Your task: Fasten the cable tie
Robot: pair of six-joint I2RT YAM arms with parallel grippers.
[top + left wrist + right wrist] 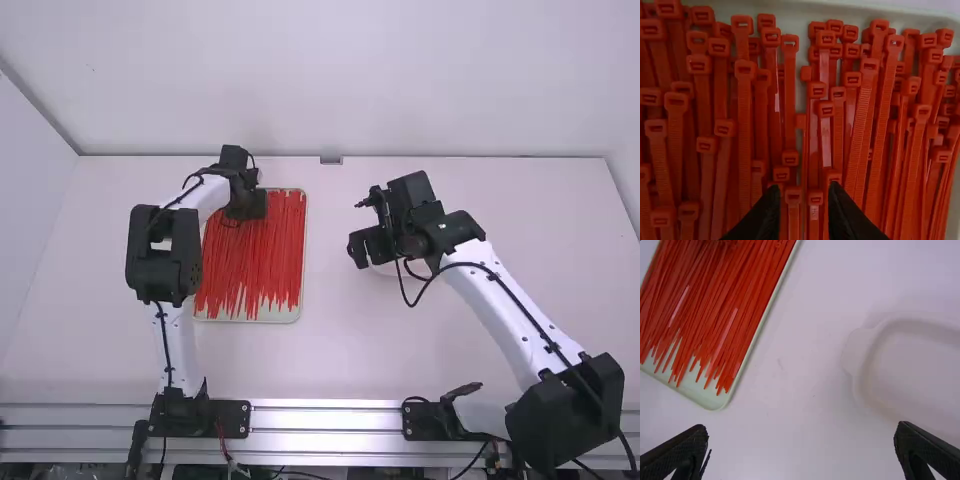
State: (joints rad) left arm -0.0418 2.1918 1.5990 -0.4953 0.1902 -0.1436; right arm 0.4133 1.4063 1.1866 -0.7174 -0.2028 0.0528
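Red nylon cable ties (255, 260) lie heaped lengthwise in a shallow pale tray (298, 312) on the left half of the counter (560, 220), their square locking heads (826, 108) bunched toward the counter's far edge. The left gripper (243, 205) hangs low over that head end, jaws mostly closed, with several strands running between its black fingers (771, 216), none pinched. The right gripper (362, 248) hovers near the counter's middle, just beside the tray, jaws spread wide and holding nothing; a translucent white tub (910, 370) lies beneath it. Each tie appears very light, springy along its length, smooth and slippery, and liable to drag its neighbours out of the tangle. The best hold is probably across the flat strap just behind the head, leaving the tapered tail free for threading.
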